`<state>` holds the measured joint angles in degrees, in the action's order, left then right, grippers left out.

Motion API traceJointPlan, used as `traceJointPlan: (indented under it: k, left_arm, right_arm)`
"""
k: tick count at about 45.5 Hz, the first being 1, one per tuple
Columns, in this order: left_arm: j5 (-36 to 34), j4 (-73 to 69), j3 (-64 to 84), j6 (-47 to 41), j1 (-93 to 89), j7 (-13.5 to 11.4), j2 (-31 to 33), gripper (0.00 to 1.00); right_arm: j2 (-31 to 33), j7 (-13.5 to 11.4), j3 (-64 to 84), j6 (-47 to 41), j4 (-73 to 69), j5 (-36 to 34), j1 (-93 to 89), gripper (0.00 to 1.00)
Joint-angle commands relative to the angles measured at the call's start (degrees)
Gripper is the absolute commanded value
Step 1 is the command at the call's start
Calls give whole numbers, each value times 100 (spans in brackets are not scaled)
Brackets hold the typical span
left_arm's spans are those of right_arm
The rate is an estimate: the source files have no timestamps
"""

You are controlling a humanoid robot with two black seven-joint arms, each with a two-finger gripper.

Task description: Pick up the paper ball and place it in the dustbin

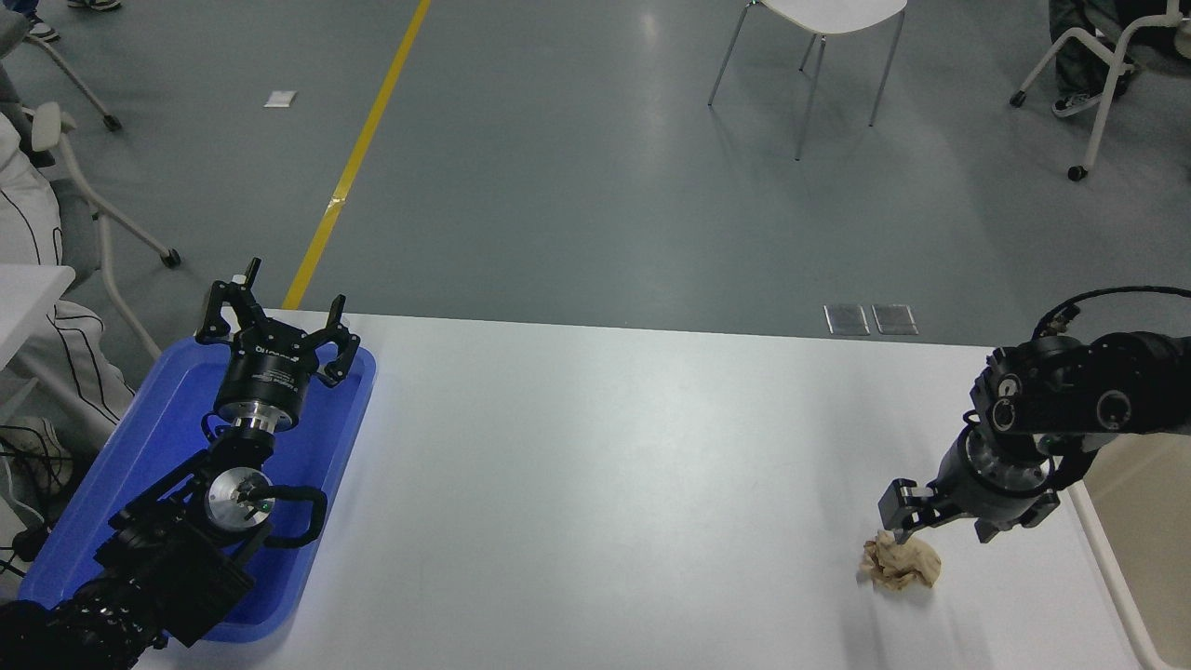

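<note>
With jaws spread just above the paper ball point(900, 564), the right gripper point(940, 527) is best lowered squarely astride it before closing.

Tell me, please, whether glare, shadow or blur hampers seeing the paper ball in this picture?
Head view: sharp throughout, no motion blur on the right gripper; the paper ball is crisp, its creases readable, with a faint shadow beneath; a soft bright band crosses the table but stays clear of the ball.
</note>
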<state>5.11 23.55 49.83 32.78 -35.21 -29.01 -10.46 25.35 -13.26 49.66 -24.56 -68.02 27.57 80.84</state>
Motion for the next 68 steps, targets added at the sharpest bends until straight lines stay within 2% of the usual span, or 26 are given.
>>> traceJointPlan:
  k: [1,13,50,54,60,62,66,68]
  left_arm:
    - [-1,0,0,0,-4,0,0,100]
    - [-1,0,0,0,-4,0,0,100]
    - [-1,0,0,0,-4,0,0,100]
    - [-1,0,0,0,-4,0,0,100]
    - [-1,0,0,0,-4,0,0,100]
    - [-1,0,0,0,-4,0,0,100]
    - [-1,0,0,0,5,0,0,100]
    - [-1,0,0,0,-4,0,0,100]
  right_arm:
    - [-126,-1,-220,662,245,187,-586,88]
    - [-171,7,-220,1296,420,187,-833,88]
    - [-259,7,-308,1296,728,187,-1131,88]
    - [-259,7,-352,1305,737,187,-1184,85]
    - [-259,-1,-413,1305,763,161,-1228,73]
    - [-259,-1,-431,1296,755,117,-1272,60]
    - [-259,-1,-475,1287,755,73,-1316,43]
    - [-259,-1,-510,1252,746,29,-1316,30]
